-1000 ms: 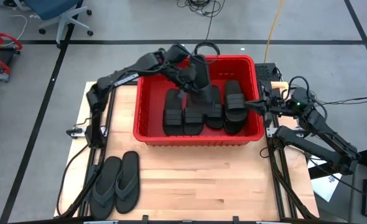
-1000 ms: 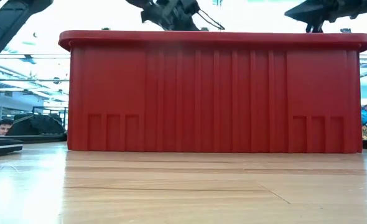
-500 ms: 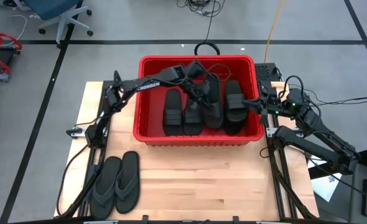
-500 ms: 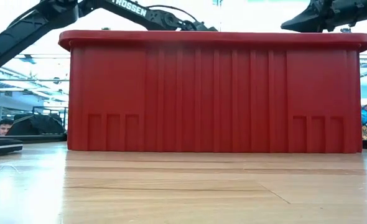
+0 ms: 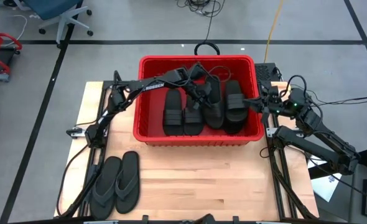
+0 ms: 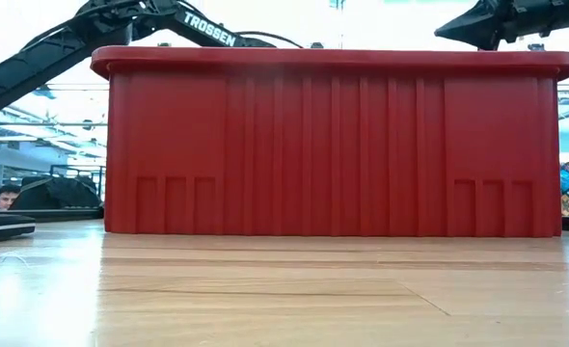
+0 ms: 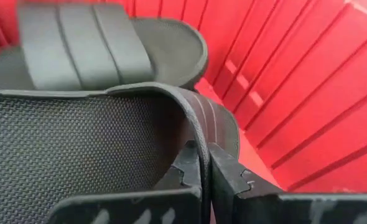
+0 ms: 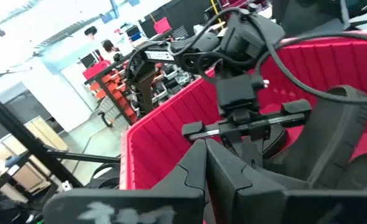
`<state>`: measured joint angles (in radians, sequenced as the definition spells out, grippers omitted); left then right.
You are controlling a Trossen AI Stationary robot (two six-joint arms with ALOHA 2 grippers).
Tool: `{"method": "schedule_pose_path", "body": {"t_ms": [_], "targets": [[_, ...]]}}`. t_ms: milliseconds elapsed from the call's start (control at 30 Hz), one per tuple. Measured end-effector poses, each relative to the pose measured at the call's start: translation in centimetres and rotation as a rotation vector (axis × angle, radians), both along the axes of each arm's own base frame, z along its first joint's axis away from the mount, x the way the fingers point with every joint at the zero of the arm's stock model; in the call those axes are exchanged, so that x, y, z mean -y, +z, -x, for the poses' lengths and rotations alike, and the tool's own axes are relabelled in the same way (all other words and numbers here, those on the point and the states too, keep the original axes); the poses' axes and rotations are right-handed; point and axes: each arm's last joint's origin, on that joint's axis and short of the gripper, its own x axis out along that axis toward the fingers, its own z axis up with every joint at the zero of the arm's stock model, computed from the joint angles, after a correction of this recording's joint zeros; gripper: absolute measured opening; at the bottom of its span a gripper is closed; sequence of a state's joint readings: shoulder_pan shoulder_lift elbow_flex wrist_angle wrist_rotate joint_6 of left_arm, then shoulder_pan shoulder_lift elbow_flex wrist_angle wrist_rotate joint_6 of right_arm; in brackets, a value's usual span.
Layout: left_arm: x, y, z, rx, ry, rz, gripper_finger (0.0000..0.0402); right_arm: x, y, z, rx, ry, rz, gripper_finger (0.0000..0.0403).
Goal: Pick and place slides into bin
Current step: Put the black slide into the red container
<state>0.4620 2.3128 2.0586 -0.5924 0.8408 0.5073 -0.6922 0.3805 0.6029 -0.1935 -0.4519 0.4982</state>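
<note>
- Bin (image 5: 145,127): red, ribbed walls, rolled rim, at the far middle of the table (image 5: 221,174). Looks to hold 4 band-strap slides (image 5: 173,112), packed side by side and partly stacked; exact count is hard to tell under the arm.
- 2 flip-flops (image 5: 116,183) lie together on the table, near-left corner, well apart from the bin. Judged: these are all that's left to move.
- Left gripper (image 5: 197,99) is down inside the bin, fingers (image 7: 224,177) closed on the thin edge of a slide (image 7: 78,149), with almost no gap between them. That slide sits on or beside another (image 7: 84,43) by the bin wall.
- Right gripper (image 5: 256,104) hangs at the bin's right rim, over the right-hand slide; fingers look closed, nothing held.
- Handling, judged: rubber is light, soft and bendy, matte so grippy, not fragile. A pinch on a sole edge flexes it; expect droop.
- Flip-flops: best hold is probably the sole's side edge near the middle, or the thong strap where it stands off the sole. They touch, so one may drag the other.
</note>
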Motion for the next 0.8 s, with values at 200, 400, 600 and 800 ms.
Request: {"method": "schedule_pose_path", "body": {"t_ms": [200, 400, 600, 800], "targets": [[0.5, -0.3, -0.7, 0.012, 0.028, -0.147, 0.0017, -0.1, 0.0, 0.0, 0.006, 0.020, -0.013, 0.0000], [1.4, -0.1, -1.8, 0.023, 0.114, -0.281, 0.0069, -0.1, 0.0, 0.0, 0.008, 0.023, -0.024, 0.0000], [2.3, -0.1, -2.2, 0.007, 0.139, -0.325, 0.0128, -0.1, 0.0, 0.0, 0.006, 0.024, -0.025, 0.0000], [2.7, 0.8, -2.3, 0.042, 0.135, -0.381, 0.0165, -0.1, -0.1, 0.0, 0.001, 0.029, -0.028, 0.0000]]}}
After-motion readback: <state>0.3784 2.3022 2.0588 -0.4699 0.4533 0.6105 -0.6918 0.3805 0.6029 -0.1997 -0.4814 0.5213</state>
